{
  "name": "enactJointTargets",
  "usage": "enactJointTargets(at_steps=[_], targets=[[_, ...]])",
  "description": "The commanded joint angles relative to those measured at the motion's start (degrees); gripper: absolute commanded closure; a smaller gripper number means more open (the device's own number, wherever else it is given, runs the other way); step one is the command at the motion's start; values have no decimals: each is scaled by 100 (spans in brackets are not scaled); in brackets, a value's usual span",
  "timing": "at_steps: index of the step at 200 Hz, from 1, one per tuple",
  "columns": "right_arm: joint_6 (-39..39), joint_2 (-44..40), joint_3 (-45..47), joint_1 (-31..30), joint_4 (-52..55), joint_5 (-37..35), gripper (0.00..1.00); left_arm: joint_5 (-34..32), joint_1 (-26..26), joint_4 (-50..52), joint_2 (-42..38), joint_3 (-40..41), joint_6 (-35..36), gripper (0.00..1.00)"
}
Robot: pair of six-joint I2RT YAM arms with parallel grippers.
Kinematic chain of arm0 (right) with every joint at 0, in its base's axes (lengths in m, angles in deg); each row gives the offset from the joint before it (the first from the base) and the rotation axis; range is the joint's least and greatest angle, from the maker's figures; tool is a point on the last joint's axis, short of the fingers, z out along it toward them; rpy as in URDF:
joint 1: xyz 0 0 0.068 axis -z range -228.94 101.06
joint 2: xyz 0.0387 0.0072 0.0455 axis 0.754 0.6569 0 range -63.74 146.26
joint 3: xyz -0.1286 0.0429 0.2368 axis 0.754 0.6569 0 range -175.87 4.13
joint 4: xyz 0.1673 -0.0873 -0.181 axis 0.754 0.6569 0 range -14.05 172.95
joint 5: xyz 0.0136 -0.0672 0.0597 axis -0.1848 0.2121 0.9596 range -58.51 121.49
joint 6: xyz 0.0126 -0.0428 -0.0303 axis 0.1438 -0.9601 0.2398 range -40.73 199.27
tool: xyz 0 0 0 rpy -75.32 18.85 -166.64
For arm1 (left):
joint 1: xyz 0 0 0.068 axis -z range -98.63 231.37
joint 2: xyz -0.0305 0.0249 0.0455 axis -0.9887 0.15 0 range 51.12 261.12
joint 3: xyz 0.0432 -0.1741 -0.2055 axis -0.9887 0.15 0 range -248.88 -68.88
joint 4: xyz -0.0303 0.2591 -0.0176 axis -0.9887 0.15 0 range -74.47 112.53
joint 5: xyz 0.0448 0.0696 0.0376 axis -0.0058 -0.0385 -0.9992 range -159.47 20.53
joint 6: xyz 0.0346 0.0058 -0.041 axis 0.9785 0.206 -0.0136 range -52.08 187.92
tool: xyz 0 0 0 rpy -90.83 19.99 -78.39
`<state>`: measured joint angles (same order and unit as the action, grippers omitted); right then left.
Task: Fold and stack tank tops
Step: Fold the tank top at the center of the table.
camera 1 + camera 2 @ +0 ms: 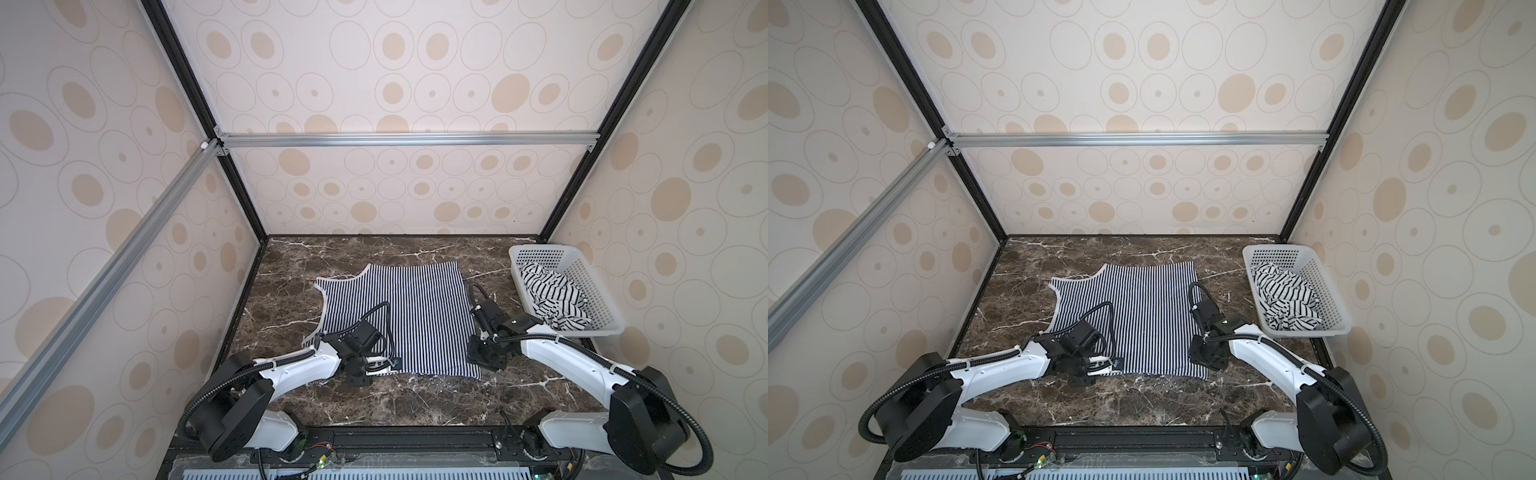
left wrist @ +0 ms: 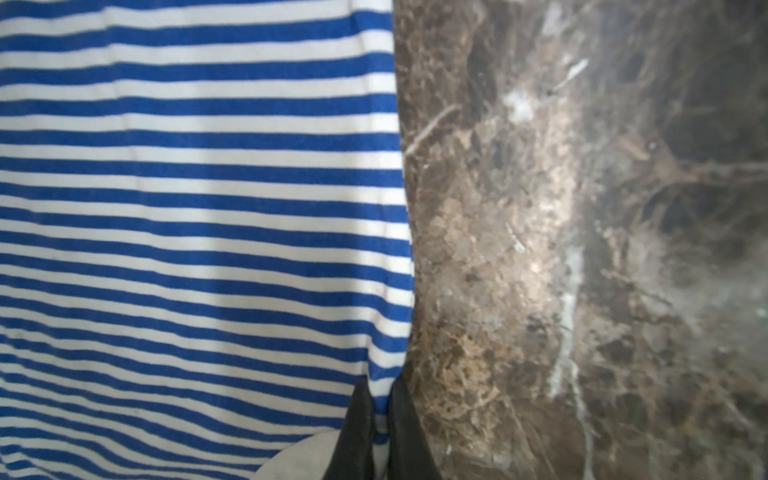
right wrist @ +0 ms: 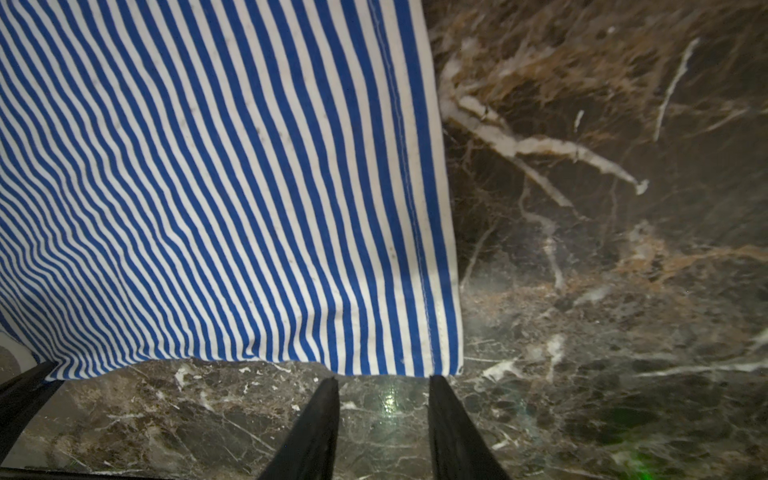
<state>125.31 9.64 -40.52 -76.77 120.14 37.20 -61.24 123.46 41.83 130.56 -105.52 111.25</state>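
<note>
While the fine-striped tank top (image 1: pixel 399 316) lies flat at mid worktop (image 1: pixel 374 407), nothing is folded yet | left jaws pinch its near edge | right jaws spread, just off its near right corner | wide-striped tank top (image 1: pixel 548 295) crumpled in basket (image 1: pixel 598 299), right edge

Both top views reach me in soft, even light: bright walls (image 1: pixel 415 83), dark tabletop (image 1: pixel 374 407), hardly any shadow. My left wrist view is soft throughout, the marble beside the jaws smeared. In the right wrist view the fine-striped tank top (image 3: pixel 208 187) ahead of the jaws is sharp, its stripes bowing outward; a pale glare sits between the jaws.
</note>
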Motion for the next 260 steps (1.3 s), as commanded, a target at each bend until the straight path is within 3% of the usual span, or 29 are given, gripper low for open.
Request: enactJointTargets(at_steps=[1, 134, 213, 260], targets=[[102, -139, 128, 47, 182, -27, 61, 303, -38, 833, 72, -43, 54, 93], [780, -777, 1304, 59, 30, 158, 61, 287, -43, 442, 54, -37, -264, 92], [924, -895, 1129, 68, 18, -123, 64, 263, -40, 340, -155, 131, -341, 92], [942, -517, 1124, 71, -308, 110, 64, 276, -43, 286, -190, 174, -388, 92]])
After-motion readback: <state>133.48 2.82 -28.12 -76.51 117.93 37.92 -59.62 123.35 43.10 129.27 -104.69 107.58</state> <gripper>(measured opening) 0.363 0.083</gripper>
